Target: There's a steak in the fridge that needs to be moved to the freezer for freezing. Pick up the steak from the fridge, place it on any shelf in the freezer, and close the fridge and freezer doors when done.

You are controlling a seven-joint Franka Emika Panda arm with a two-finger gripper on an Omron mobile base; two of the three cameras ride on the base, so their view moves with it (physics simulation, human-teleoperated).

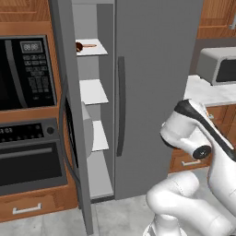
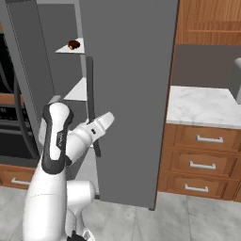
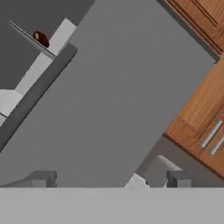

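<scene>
The steak (image 1: pixel 79 45) (image 2: pixel 74 44) (image 3: pixel 40 38), a small dark reddish-brown lump, lies on the top white shelf (image 1: pixel 97 49) of the narrow freezer (image 1: pixel 92 115), which stands open. The freezer door (image 1: pixel 69 120) is swung out to the left and seen edge-on. Beside it, the wide grey fridge door (image 1: pixel 156 92) (image 2: pixel 132 94) with its long vertical handle (image 1: pixel 120 106) is closed. My gripper (image 2: pixel 109 116) (image 3: pixel 111 179) hangs low in front of that closed door, well below and right of the steak. It is open, with nothing between its fingers.
A built-in microwave (image 1: pixel 25 73) and oven (image 1: pixel 30 156) fill the wall left of the freezer door. To the right stands a marble counter (image 2: pixel 202 106) over wooden drawers (image 2: pixel 202 164), with a grey appliance (image 1: pixel 216 64) on top.
</scene>
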